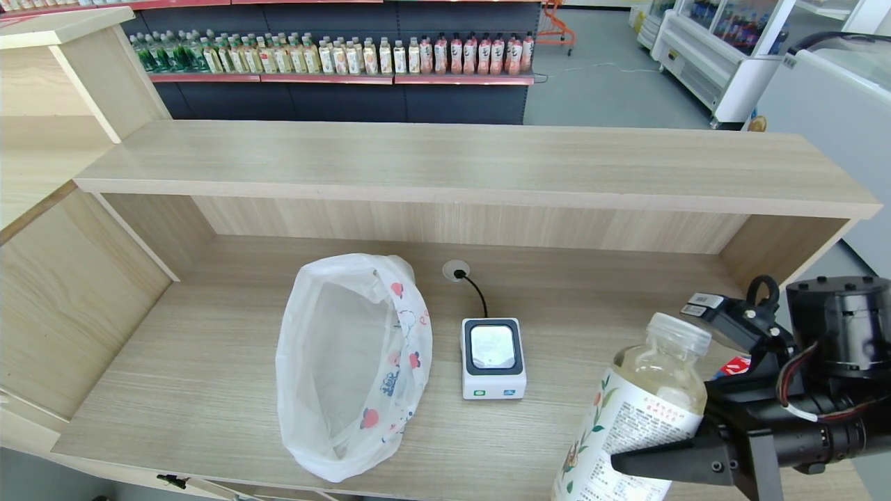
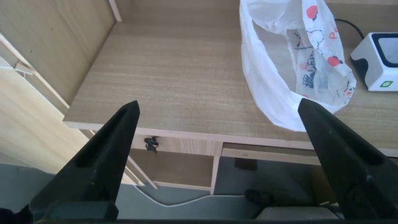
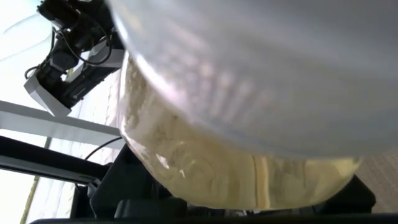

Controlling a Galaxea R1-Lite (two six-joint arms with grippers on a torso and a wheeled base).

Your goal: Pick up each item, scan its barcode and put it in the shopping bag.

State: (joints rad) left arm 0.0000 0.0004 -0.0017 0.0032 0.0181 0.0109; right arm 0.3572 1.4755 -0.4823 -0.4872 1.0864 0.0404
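A clear bottle (image 1: pixel 647 410) with a white flowered label and a pale cap hangs tilted over the counter's front right corner. My right gripper (image 1: pixel 689 396) is shut on the bottle, one black finger across the front of the label and the other behind the neck. Close up, the bottle (image 3: pixel 236 124) shows pale liquid inside. The white shopping bag (image 1: pixel 351 362) with red prints lies open-mouthed on the counter, left of the white barcode scanner (image 1: pixel 493 356). My left gripper (image 2: pixel 219 107) hangs open off the counter's front edge, with the bag (image 2: pixel 292 56) and scanner (image 2: pixel 380 59) beyond it.
The wooden counter (image 1: pixel 209 376) has side walls and a raised shelf (image 1: pixel 445 160) at the back. A black cable (image 1: pixel 477 292) runs from the scanner to a hole in the counter. A small red item (image 1: pixel 732 364) peeks out behind the right arm.
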